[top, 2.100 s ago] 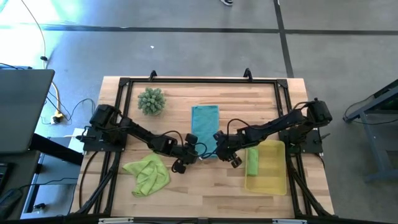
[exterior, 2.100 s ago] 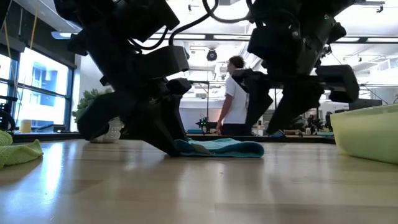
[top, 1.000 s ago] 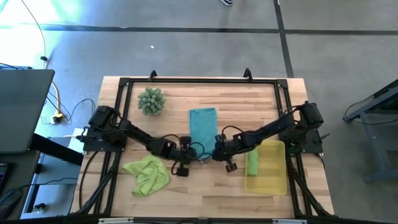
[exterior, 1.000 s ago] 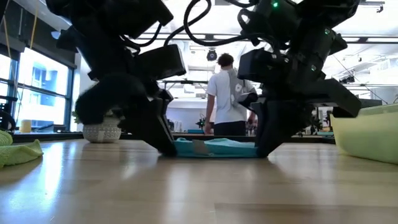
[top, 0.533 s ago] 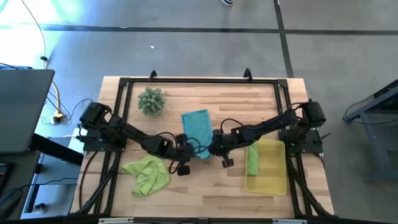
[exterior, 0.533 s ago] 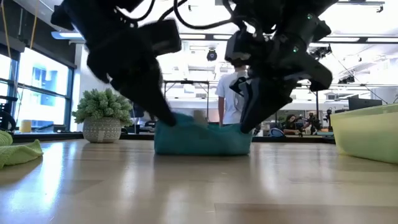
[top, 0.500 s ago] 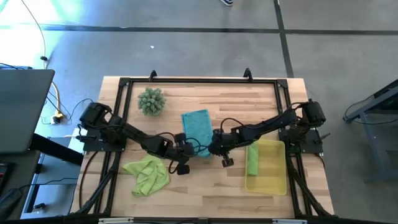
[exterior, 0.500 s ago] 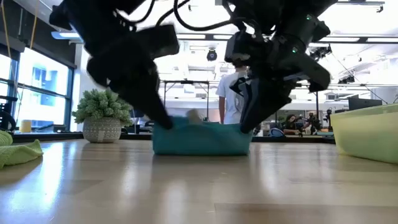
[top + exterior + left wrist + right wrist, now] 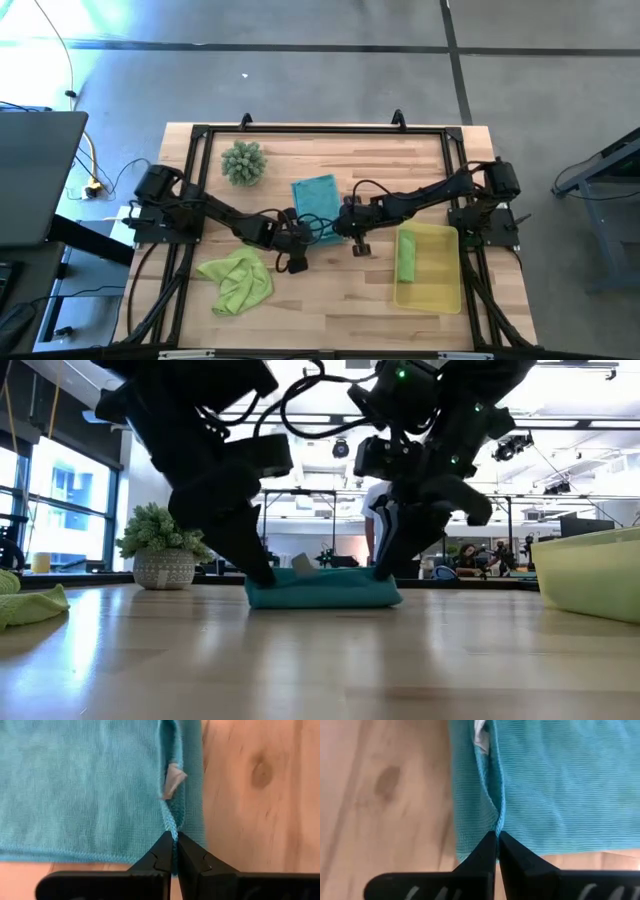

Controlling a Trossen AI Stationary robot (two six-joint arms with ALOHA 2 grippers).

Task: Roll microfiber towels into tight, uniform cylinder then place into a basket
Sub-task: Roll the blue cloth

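Cables (image 9: pixel 45 40) trail over the floor off my left side, and a small spiky green plant (image 9: pixel 243 162) sits at the far left of the bench (image 9: pixel 300 300). Nearer me on that side a lime green towel (image 9: pixel 237 280) lies crumpled and loose, not rolled at all.

My left pincer (image 9: pixel 174 839) is down at the middle of the bench, its two dark tips pressed together on the edge of the teal towel (image 9: pixel 316 200), pinching a thin ridge of the hem between them. The teal towel is a flat, fine-ribbed cloth folded over on itself (a pale tag (image 9: pixel 173 780) sticks out along the fold). From table height it reads as a low, flattened pad resting on the wood, with both my arms standing over its two ends.

My right pincer (image 9: pixel 497 834) holds the same cloth from the other side, tips closed on a raised pleat of its hem, at the opposite end from the left one.

Farther right, the translucent yellow basket (image 9: pixel 440 290) lies near the bench's right edge. Inside it, along its left wall, is the second lime green towel (image 9: pixel 406 256), already a tidy, even cylinder.

Beyond the bench a person (image 9: pixel 372 530) stands in the room, mostly hidden behind my arm.
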